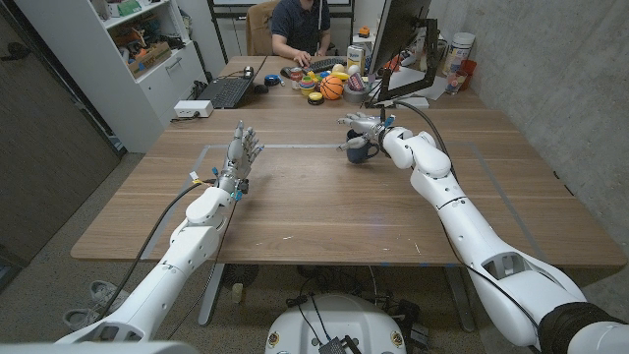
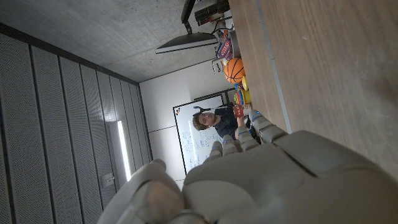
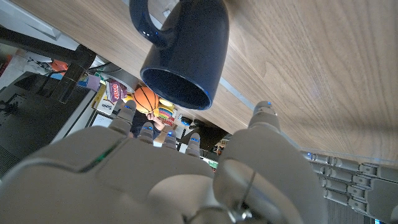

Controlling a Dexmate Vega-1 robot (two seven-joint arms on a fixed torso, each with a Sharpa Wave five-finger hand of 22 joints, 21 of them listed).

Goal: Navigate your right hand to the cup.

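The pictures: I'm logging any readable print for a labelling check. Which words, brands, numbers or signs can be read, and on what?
None can be read with certainty.
Dark blue cup: plain, no print on the side shown.
Red-and-white packet behind the basketball: has lettering, too blurred to read.
Whiteboard behind the person: faint marks, too small to read.
Containers at the table's far end: labels too small to read.

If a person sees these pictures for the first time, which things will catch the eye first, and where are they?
First the two white robot arms over the wooden table: the right hand hovers just above the dark blue ceramic cup, its fingers spread, not holding it. The left hand stands upright and open on the left side. Behind, an orange basketball-shaped ball lies among clutter, near a seated person.
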